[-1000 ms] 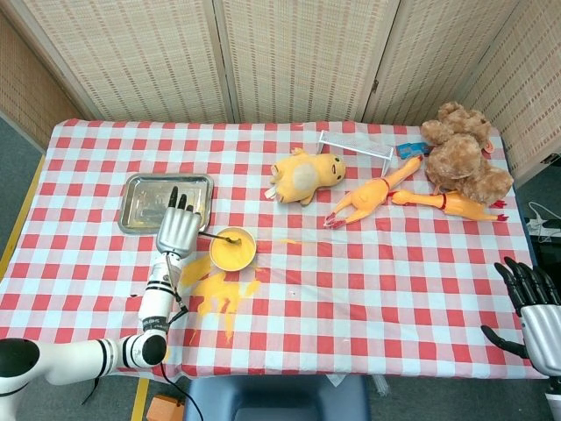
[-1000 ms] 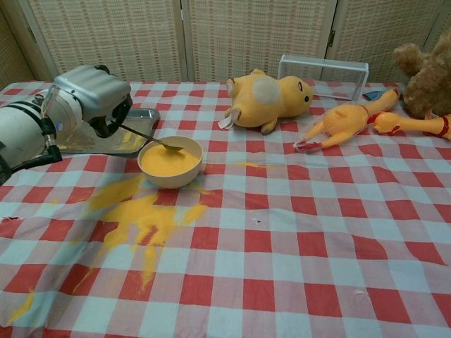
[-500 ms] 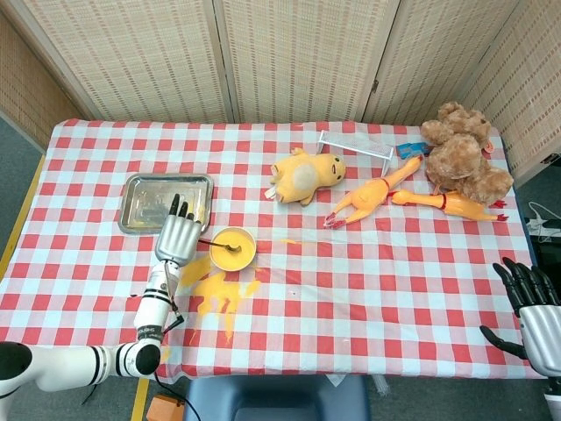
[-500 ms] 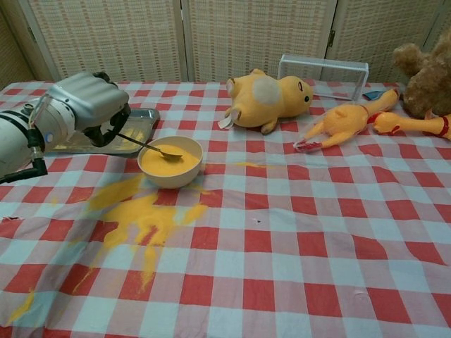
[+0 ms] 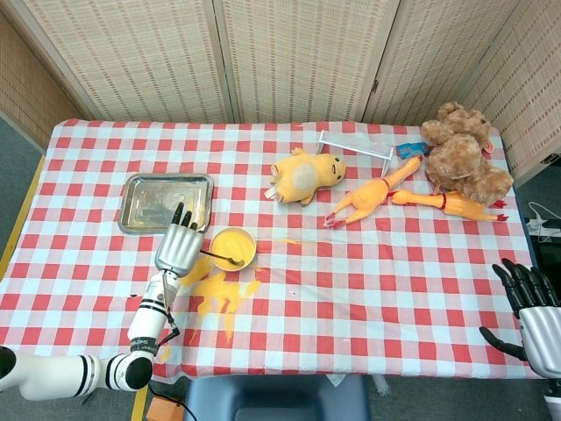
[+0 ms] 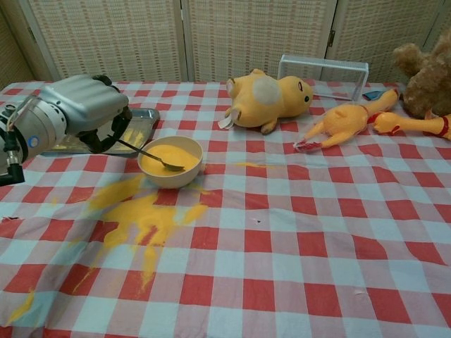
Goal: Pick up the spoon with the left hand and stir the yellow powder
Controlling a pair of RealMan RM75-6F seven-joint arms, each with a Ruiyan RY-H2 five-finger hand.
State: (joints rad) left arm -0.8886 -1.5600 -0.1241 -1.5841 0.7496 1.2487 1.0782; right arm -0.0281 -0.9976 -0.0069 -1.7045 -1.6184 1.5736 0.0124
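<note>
Left hand [image 6: 81,109] grips the spoon [image 6: 151,156] by its handle, fingers curled around it, the spoon's tip dipped into the yellow powder [image 6: 169,158] inside the cream bowl [image 6: 171,174] on the desk [image 6: 296,232]. More powder lies spilled [image 6: 144,215] on the checked cloth in front of the bowl; a metal tray [image 5: 140,206] sits just behind the hand. Right hand [image 5: 530,307] hangs off the desk's near right corner, fingers spread, holding nothing.

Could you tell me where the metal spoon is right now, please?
The metal spoon is held by the left hand, its tip in the cream bowl of yellow powder, left of centre in both views.
</note>
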